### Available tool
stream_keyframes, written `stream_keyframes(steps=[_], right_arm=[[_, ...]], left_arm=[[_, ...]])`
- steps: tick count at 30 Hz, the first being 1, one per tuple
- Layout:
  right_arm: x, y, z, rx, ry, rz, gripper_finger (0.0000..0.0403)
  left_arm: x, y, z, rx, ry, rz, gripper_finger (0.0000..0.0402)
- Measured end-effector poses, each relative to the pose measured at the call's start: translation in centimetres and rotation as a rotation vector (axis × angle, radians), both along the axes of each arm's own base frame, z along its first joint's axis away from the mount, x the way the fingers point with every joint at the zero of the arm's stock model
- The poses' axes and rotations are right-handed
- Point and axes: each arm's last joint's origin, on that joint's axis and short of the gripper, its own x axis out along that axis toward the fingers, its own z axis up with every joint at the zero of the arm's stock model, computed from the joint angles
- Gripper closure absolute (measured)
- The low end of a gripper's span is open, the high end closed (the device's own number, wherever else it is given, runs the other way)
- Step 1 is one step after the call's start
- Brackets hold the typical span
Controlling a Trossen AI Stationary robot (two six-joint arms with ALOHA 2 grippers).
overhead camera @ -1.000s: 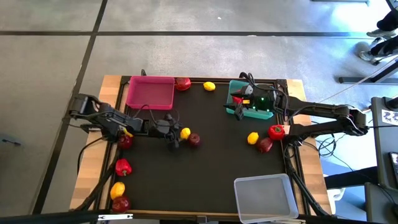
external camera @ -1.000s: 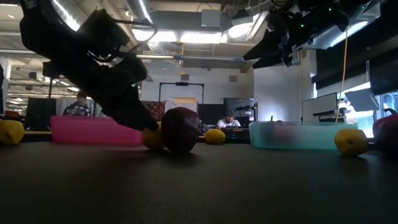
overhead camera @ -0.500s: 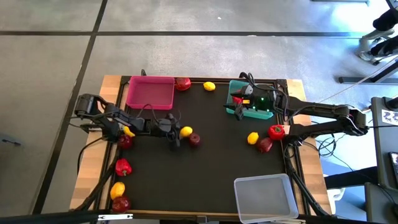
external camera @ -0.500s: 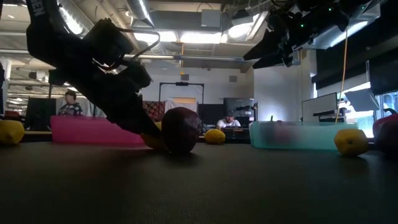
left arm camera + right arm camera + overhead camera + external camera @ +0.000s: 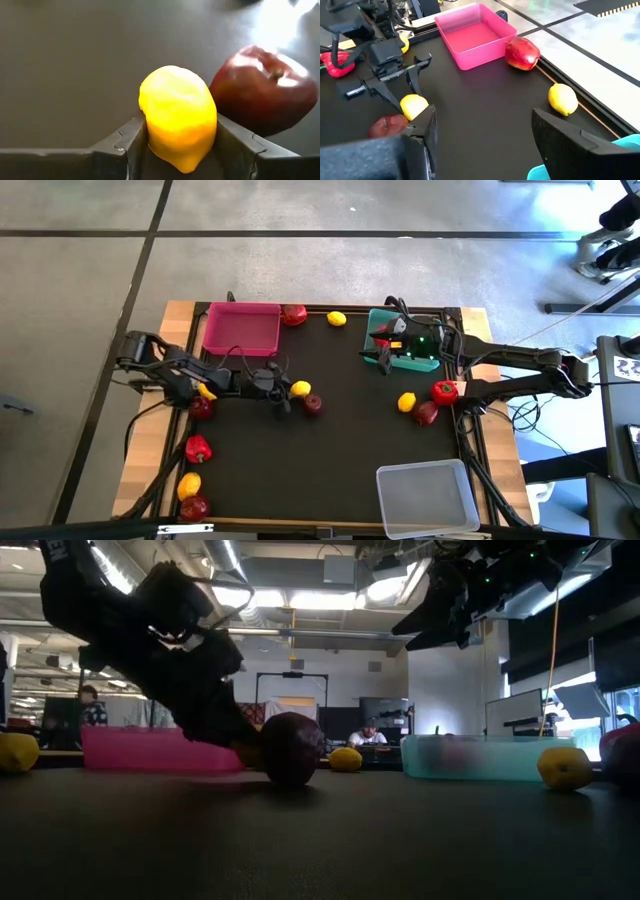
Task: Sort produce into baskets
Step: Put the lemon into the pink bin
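While its two dark fingers (image 5: 125, 145) press against either side of a yellow lemon (image 5: 178, 116), the left gripper (image 5: 288, 391) sits low on the black table (image 5: 340, 450), closed around that fruit near the table's middle. A dark red apple (image 5: 262, 89) lies just beside the lemon, touching or nearly so.

The right gripper (image 5: 379, 343) hangs above the teal basket (image 5: 432, 364), its fingers parted and holding nothing.

Counting from overhead, five lemons show: the gripped one, one by the far edge (image 5: 337, 319), one on the right side (image 5: 406, 402), one under the left arm (image 5: 206, 391) and one at the near left (image 5: 188, 485). Red pieces number about seven, though apples and peppers are hard to tell apart from above.

Three baskets stand on the table: pink (image 5: 241, 328), teal, and clear (image 5: 428, 496).
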Motion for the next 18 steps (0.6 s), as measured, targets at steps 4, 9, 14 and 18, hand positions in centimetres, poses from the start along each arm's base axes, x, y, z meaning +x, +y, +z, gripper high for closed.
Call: stream_keyframes(steps=[4, 9, 14, 18], right_arm=[[0.0, 0.0, -0.1, 0.002, 0.006, 0.000, 0.0166], [-0.1, 0.0, -0.1, 0.015, 0.010, -0.006, 0.0166], [-0.1, 0.0, -0.1, 0.017, 0.010, -0.006, 0.0166], [0.0, 0.0, -0.1, 0.016, 0.007, -0.006, 0.0166]], left_arm=[[-0.1, 0.5, 2.1, -0.009, 0.011, 0.028, 0.0213], [-0.9, 1.6, 5.4, 0.041, 0.081, 0.101, 0.0212], [-2.3, 3.0, 9.1, 0.096, 0.084, 0.222, 0.0211], [-3.9, 4.2, 11.8, 0.133, 0.055, 0.335, 0.0210]])
